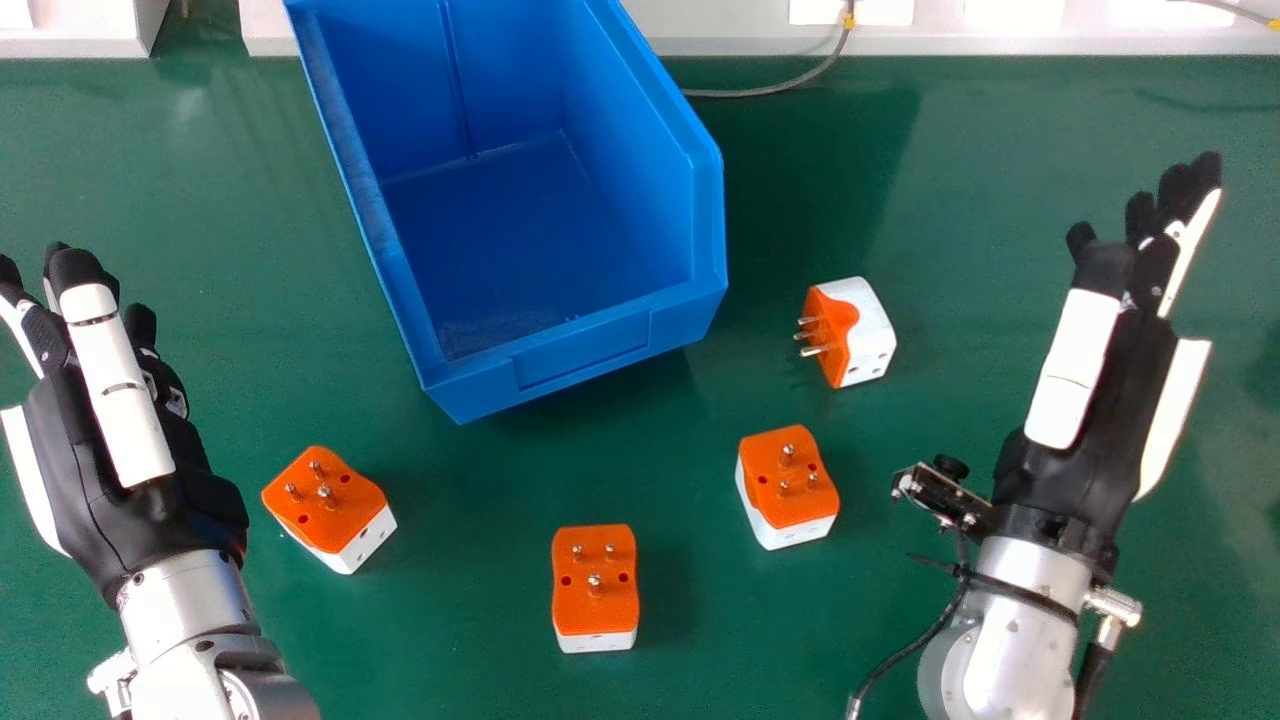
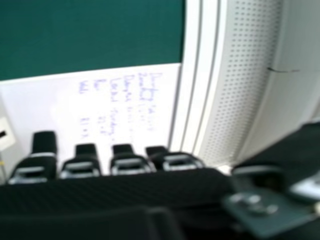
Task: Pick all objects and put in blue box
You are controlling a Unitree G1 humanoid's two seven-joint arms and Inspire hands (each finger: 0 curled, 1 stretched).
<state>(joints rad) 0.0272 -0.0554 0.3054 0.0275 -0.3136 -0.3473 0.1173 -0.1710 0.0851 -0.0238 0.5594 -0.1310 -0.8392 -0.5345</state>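
Four orange-and-white plug adapters (image 1: 595, 598) lie on the green table (image 1: 230, 250) outside the blue box (image 1: 582, 350), its bare floor showing, between the left hand (image 1: 118, 400) and right hand (image 1: 1130, 400), both with fingers extended.

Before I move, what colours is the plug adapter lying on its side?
Orange and white: orange on the pronged face, white body; clearest in the head view.

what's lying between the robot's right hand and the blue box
In the head view, an orange and white plug adapter lies there, its prongs toward the box; another sits nearer the robot.
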